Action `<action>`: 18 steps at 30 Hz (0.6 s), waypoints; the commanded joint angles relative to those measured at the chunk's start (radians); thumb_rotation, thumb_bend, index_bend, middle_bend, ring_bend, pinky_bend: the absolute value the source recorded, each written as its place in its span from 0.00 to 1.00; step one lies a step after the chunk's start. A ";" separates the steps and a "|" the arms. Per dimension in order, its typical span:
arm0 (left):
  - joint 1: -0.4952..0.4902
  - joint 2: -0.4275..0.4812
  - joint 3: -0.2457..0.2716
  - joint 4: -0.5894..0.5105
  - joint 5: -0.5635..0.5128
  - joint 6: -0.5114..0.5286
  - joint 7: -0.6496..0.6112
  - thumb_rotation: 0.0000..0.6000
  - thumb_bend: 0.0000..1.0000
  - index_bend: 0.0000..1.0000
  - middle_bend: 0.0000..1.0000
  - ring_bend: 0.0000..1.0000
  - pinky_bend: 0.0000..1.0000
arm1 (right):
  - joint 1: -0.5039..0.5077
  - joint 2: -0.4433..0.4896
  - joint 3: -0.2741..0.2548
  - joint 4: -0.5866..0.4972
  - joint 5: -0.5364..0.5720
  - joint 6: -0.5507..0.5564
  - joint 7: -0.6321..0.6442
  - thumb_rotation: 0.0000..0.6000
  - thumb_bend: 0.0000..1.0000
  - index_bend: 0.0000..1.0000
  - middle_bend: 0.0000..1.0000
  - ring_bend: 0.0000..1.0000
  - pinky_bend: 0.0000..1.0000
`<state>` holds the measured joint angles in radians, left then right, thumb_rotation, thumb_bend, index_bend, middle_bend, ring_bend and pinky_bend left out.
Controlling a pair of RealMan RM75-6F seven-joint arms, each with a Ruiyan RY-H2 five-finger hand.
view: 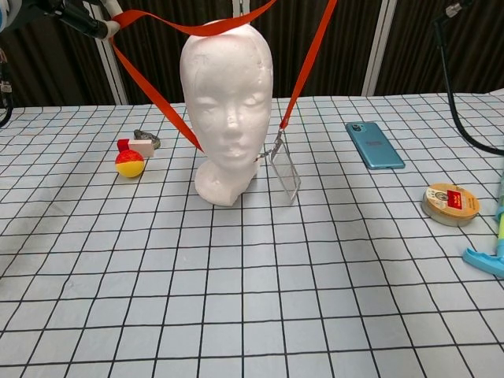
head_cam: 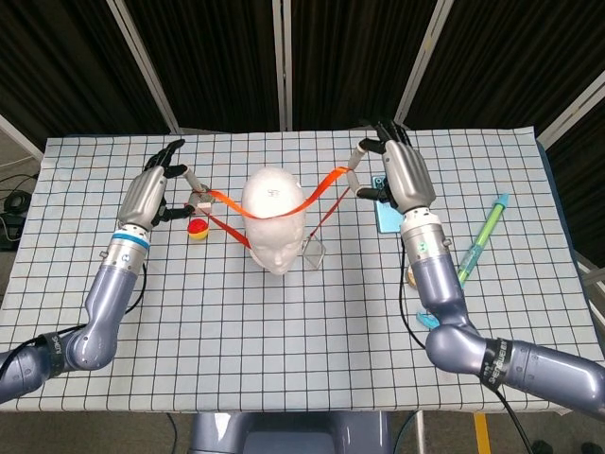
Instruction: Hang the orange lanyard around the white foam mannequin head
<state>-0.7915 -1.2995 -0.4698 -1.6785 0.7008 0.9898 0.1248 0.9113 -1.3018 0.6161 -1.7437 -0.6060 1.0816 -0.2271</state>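
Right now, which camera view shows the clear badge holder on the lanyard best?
The chest view: the badge holder hangs clear of the table beside the mannequin head, its frame and clip plain under the orange lanyard. The head view shows it only from above, small and foreshortened at the head's side.

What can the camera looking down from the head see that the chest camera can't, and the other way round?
Only the head view shows both arms whole: the left robot hand and the right robot hand each hold the orange lanyard up on either side of the white foam mannequin head.

Only the chest view shows the mannequin's face from the front, the round tape roll in full, and the clear badge holder dangling off the table.

Both show the lanyard strap crossing the top of the mannequin head, the teal phone, the red-and-yellow ball and the checked tablecloth.
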 commanded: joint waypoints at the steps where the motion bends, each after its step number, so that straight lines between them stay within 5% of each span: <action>1: -0.020 -0.018 0.003 0.042 -0.032 -0.018 0.001 1.00 0.52 0.67 0.00 0.00 0.00 | 0.036 -0.014 -0.001 0.073 0.054 -0.030 -0.005 1.00 0.50 0.77 0.14 0.00 0.00; 9: -0.044 -0.046 0.012 0.129 -0.068 -0.061 -0.022 1.00 0.52 0.61 0.00 0.00 0.00 | 0.077 -0.062 -0.025 0.206 0.099 -0.060 -0.005 1.00 0.50 0.77 0.15 0.00 0.00; 12: -0.053 -0.051 0.020 0.158 -0.081 -0.088 -0.026 1.00 0.48 0.34 0.00 0.00 0.00 | 0.098 -0.090 -0.035 0.270 0.113 -0.074 -0.009 1.00 0.49 0.73 0.15 0.00 0.00; 13: -0.056 -0.051 0.022 0.165 -0.087 -0.100 -0.029 1.00 0.42 0.18 0.00 0.00 0.00 | 0.105 -0.100 -0.040 0.290 0.117 -0.080 -0.011 1.00 0.47 0.69 0.15 0.00 0.00; 15: -0.063 -0.050 0.028 0.180 -0.106 -0.128 -0.031 1.00 0.28 0.02 0.00 0.00 0.00 | 0.118 -0.120 -0.052 0.331 0.117 -0.092 -0.017 1.00 0.37 0.54 0.14 0.00 0.00; 18: -0.073 -0.048 0.037 0.200 -0.129 -0.159 -0.029 1.00 0.07 0.00 0.00 0.00 0.00 | 0.133 -0.146 -0.069 0.381 0.112 -0.100 -0.027 1.00 0.10 0.26 0.06 0.00 0.00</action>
<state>-0.8571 -1.3480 -0.4394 -1.4917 0.5838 0.8442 0.0964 1.0299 -1.4277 0.5613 -1.3902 -0.4941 0.9918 -0.2455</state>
